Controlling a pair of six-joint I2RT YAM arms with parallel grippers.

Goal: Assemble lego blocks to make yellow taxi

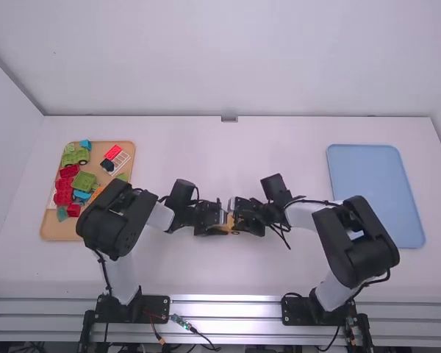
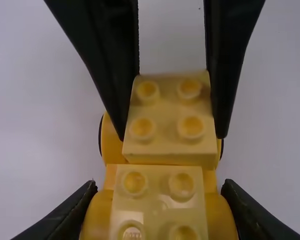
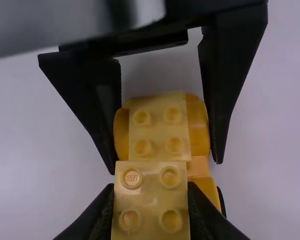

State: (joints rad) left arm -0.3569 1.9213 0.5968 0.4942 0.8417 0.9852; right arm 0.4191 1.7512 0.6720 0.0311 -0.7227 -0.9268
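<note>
Near the table's middle, my left gripper (image 1: 222, 229) meets my right gripper (image 1: 238, 215) over an orange car base (image 1: 230, 222). In the left wrist view my left gripper (image 2: 160, 202) is shut on the base (image 2: 97, 216), which carries a yellow four-stud block (image 2: 159, 204) between its bulging sides. My right gripper (image 3: 151, 202) is shut on a second yellow four-stud block (image 3: 151, 200), beside the first and over the base's other end. Dark wheel edges show at the base's sides. Whether the second block is fully seated, I cannot tell.
A tan tray (image 1: 59, 232) at the left holds red, green, blue and other blocks, partly under the left arm. A blue tray (image 1: 375, 195) lies at the right, beyond the right arm.
</note>
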